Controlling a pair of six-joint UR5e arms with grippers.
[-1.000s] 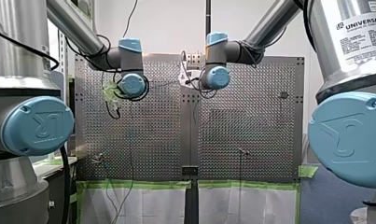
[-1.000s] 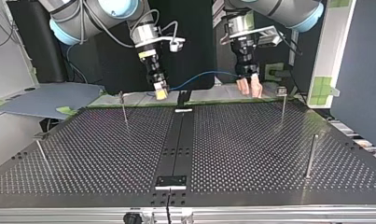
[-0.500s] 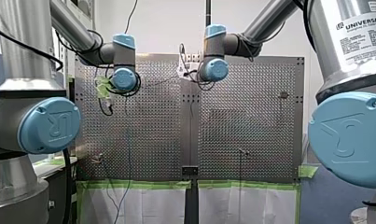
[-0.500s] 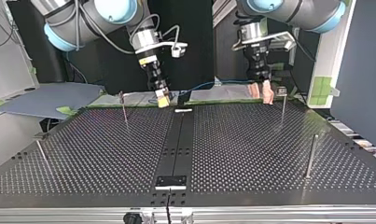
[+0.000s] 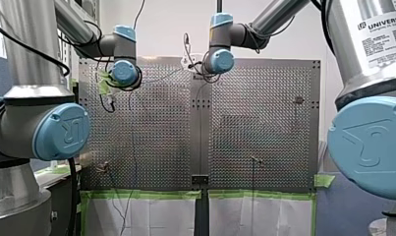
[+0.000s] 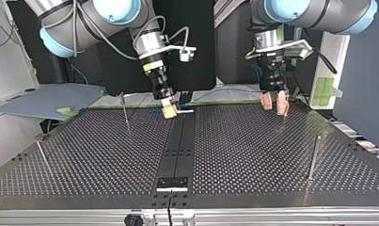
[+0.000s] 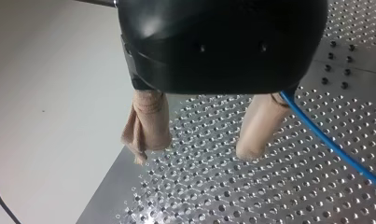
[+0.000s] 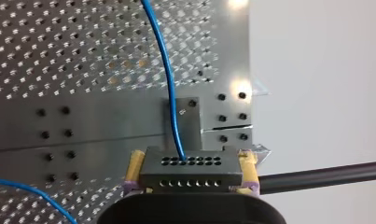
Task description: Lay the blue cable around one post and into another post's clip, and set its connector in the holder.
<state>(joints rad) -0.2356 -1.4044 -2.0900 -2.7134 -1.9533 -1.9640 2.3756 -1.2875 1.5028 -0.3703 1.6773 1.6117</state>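
Observation:
My right gripper [image 8: 190, 186] is shut on a dark connector block [image 8: 190, 169] with rows of holes. The blue cable [image 8: 163, 70] leaves the block and runs ahead over a small holder plate [image 8: 184, 122]. In the top view this gripper [image 6: 169, 111] hangs low over the far end of the dark centre strip [image 6: 177, 146]. The blue cable [image 6: 225, 90] sags from there toward my left gripper [image 6: 274, 101], which stands open at the far right. In the left wrist view its beige fingers [image 7: 147, 122] are apart with nothing between them, and the blue cable [image 7: 328, 142] passes outside one finger.
Thin posts stand on the perforated table: one [image 6: 125, 109] at the top view's far left, one [image 6: 41, 153] at the left edge, one [image 6: 313, 158] at the right. A second holder plate [image 6: 173, 182] sits on the centre strip near the front edge.
Both grippers came down and nearer in the top view. My right gripper carried the connector over the centre strip's far end. My left gripper shifted to that view's right, still open.

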